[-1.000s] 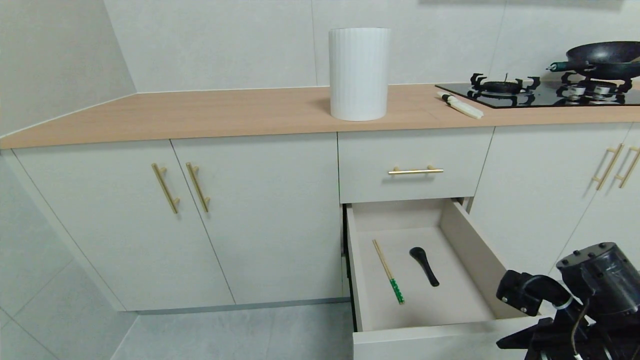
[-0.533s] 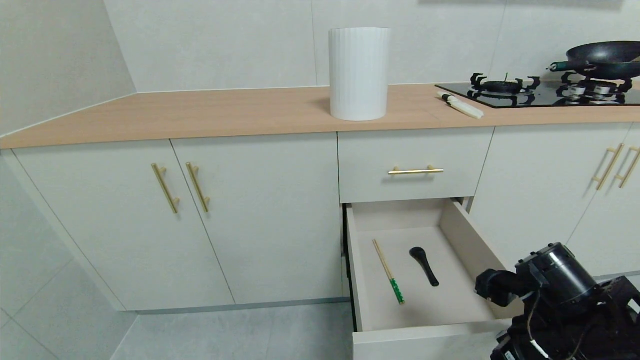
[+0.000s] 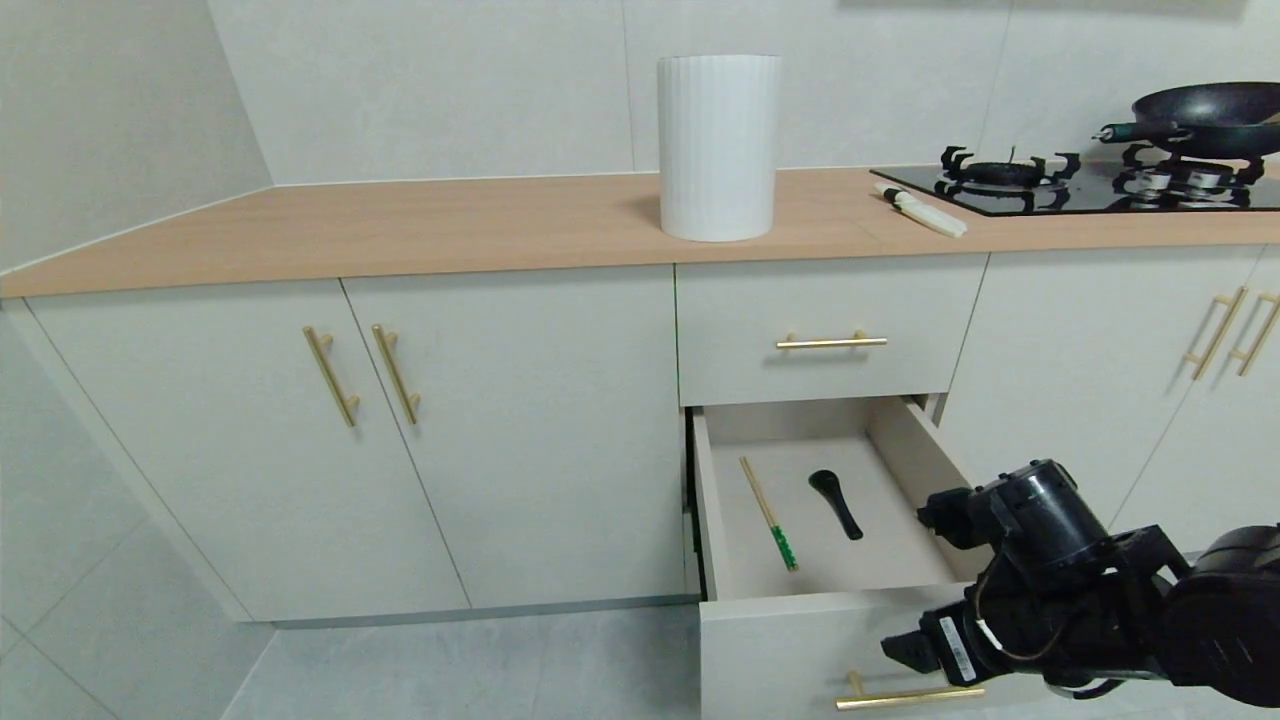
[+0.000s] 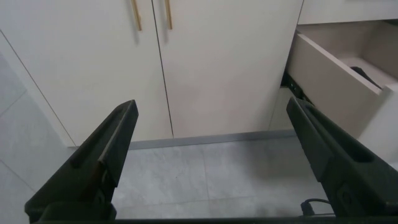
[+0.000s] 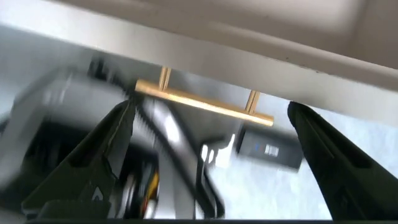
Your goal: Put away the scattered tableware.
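Inside the open drawer [image 3: 790,650], bare floor lies at 3 o'clock of the spoon [image 3: 835,503]; chopsticks [image 3: 768,512] lie at 9 o'clock, and the upper drawer [image 3: 730,330] overhangs at 12.

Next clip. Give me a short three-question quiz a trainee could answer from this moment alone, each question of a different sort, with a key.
1. True or false: the lower drawer is fully shut.
2. What lies inside that drawer?
A. chopsticks and a black spoon
B. a fork and a knife
C. a stack of plates
3. Fill in the blank: the right hand, close to the drawer's gold handle, is ____ (open or shut).

Key: 1 false; 2 A; 3 open.
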Controlling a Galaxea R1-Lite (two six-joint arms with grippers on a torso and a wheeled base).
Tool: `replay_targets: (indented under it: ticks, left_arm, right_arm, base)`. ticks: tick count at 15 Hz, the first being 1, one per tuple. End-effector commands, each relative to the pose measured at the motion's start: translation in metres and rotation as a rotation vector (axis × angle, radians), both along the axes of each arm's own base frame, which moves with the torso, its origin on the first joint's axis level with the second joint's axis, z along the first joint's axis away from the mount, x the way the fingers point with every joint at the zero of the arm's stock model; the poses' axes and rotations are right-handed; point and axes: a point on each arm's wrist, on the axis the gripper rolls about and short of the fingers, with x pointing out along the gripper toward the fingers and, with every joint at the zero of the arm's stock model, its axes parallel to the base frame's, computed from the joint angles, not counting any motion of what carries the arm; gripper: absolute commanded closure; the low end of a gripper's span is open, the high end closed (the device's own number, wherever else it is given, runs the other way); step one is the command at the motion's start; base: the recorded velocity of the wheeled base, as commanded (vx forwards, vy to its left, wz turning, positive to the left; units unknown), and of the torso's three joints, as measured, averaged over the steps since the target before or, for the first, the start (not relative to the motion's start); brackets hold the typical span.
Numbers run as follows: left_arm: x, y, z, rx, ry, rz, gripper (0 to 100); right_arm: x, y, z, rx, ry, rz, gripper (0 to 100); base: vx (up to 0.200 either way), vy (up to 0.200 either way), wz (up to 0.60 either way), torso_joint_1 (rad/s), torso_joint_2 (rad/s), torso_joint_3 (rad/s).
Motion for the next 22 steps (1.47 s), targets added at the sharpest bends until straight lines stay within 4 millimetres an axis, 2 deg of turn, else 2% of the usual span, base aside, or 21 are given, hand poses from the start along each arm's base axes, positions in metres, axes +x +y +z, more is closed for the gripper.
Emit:
replay_targets:
  ticks: [1, 5, 8, 10, 13, 14, 16, 19, 22]
  left_arm:
    - [0.000, 0.000, 0.000, 0.000, 0.001, 0.000, 0]
    - [0.000, 0.000, 0.000, 0.000, 0.001, 0.000, 0]
    - [0.000, 0.000, 0.000, 0.000, 0.001, 0.000, 0]
    - [0.000, 0.000, 0.000, 0.000, 0.001, 0.000, 0]
    - [0.000, 0.000, 0.000, 0.000, 0.001, 0.000, 0]
    - [0.000, 0.000, 0.000, 0.000, 0.001, 0.000, 0]
    - [0.000, 0.000, 0.000, 0.000, 0.001, 0.000, 0]
    - [0.000, 0.000, 0.000, 0.000, 0.001, 0.000, 0]
    - [0.000, 0.000, 0.000, 0.000, 0.001, 0.000, 0]
  right_arm:
    - [0.009, 0.001, -0.018, -0.026, 0.021, -0.033, 0]
    - [0.037, -0.001, -0.034, 0.005, -0.107, -0.130, 0]
    - [0.062, 0.001, -0.053, 0.040, -0.220, -0.154, 0]
    - [0.080, 0.000, -0.058, 0.040, -0.278, -0.155, 0]
    - [0.111, 0.000, -0.065, 0.049, -0.326, -0.180, 0]
    - [0.129, 0.001, -0.068, 0.057, -0.355, -0.201, 0]
    - [0.146, 0.000, -0.074, 0.058, -0.380, -0.229, 0]
    - [0.165, 0.001, -0.080, 0.077, -0.442, -0.268, 0]
    - [0.186, 0.001, -0.097, 0.107, -0.541, -0.310, 0]
  base:
    - [0.000, 0.000, 0.00, 0.000, 0.00, 0.000]
    - [0.000, 0.000, 0.00, 0.000, 0.00, 0.000]
    - [0.000, 0.000, 0.00, 0.000, 0.00, 0.000]
    - [0.000, 0.000, 0.00, 0.000, 0.00, 0.000]
    - [0.000, 0.000, 0.00, 0.000, 0.00, 0.000]
    - [0.000, 0.000, 0.00, 0.000, 0.00, 0.000]
    - [0.000, 0.000, 0.00, 0.000, 0.00, 0.000]
    - [0.000, 0.000, 0.00, 0.000, 0.00, 0.000]
    - [0.000, 0.000, 0.00, 0.000, 0.00, 0.000]
